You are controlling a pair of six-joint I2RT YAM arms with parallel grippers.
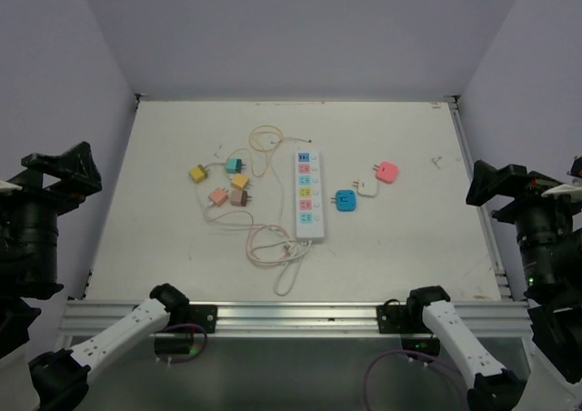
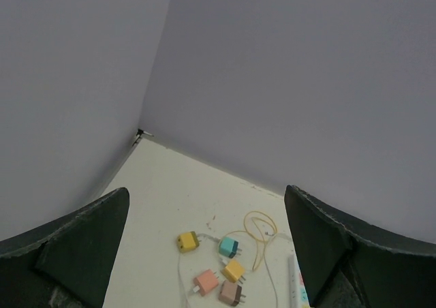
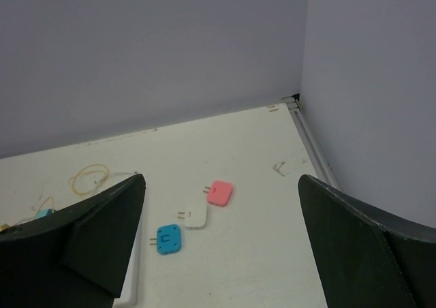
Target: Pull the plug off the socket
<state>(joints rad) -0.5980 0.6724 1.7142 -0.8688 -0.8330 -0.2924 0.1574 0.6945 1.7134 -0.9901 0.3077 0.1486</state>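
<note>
Socket (image 1: 309, 195): long white strip at the middle of the bench (image 1: 418, 247), long axis running from near edge to far edge, pastel faces up. Its far-end face is dark blue. Thin cord (image 1: 273, 247) loops off the strip's near end toward the near edge.

Left of the strip lies a cluster of five loose plugs (image 1: 239, 197). To its right, a blue plug (image 1: 346, 200), white plug (image 1: 366, 187) and pink plug (image 1: 387, 172) line up diagonally toward the far right corner.

Left gripper (image 2: 208, 240): jaws spread wide, grasping nothing, raised by the left edge. Right gripper (image 3: 221, 247): likewise released and empty, by the right edge. Both are well apart from the socket
</note>
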